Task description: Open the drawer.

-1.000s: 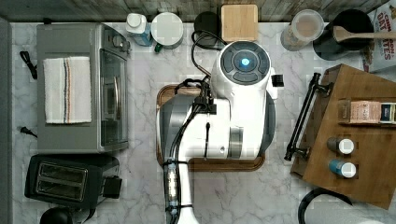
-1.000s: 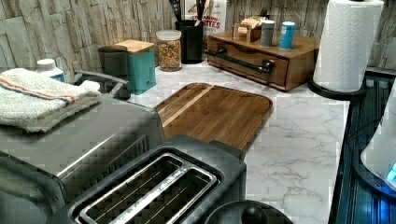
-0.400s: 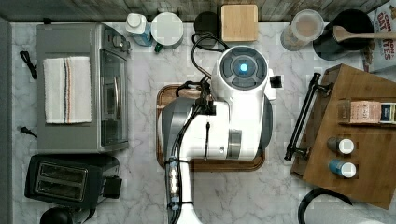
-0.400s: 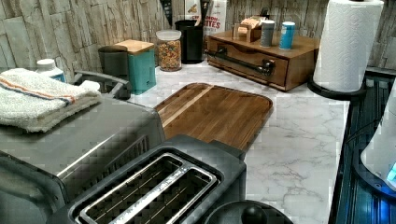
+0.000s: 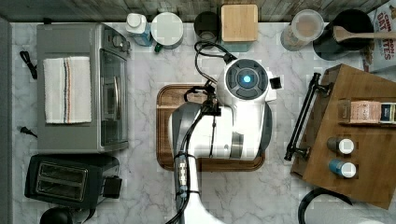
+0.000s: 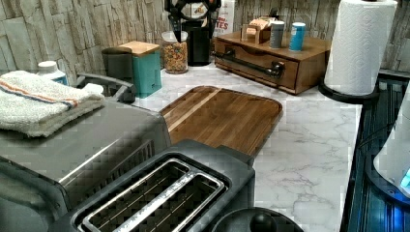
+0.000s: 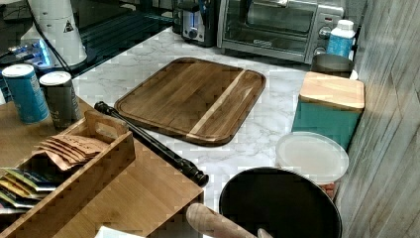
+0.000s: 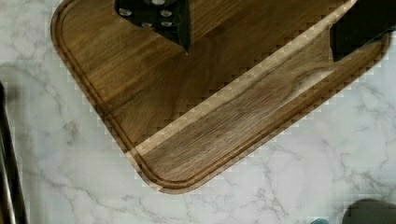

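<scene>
The drawer (image 6: 254, 67) is the brown front of a small wooden cabinet (image 5: 359, 154) at the top view's right, and it sits closed. A long black bar handle (image 5: 303, 116) runs across it, also seen as the handle (image 7: 148, 141) and handle (image 6: 249, 62). My arm's wrist (image 5: 245, 79) hangs over the wooden tray's corner, apart from the handle. The gripper (image 8: 264, 28) is open with nothing between its black fingers (image 8: 161, 18). In the left view the gripper (image 6: 192, 14) hovers high, left of the cabinet.
A flat wooden tray (image 5: 163, 126) lies mid-counter. A toaster oven (image 5: 79, 88) and toaster (image 5: 65, 179) stand at the top view's left. Canisters (image 5: 239, 23), a jar (image 5: 303, 28) and a black utensil pot (image 5: 348, 32) line the back wall. Bottles (image 5: 343, 156) stand on the cabinet; paper towels (image 6: 360, 46) beside it.
The arm's wrist has come down a little, and the gripper has dropped into sight at the top of the left view. The drawer has not moved.
</scene>
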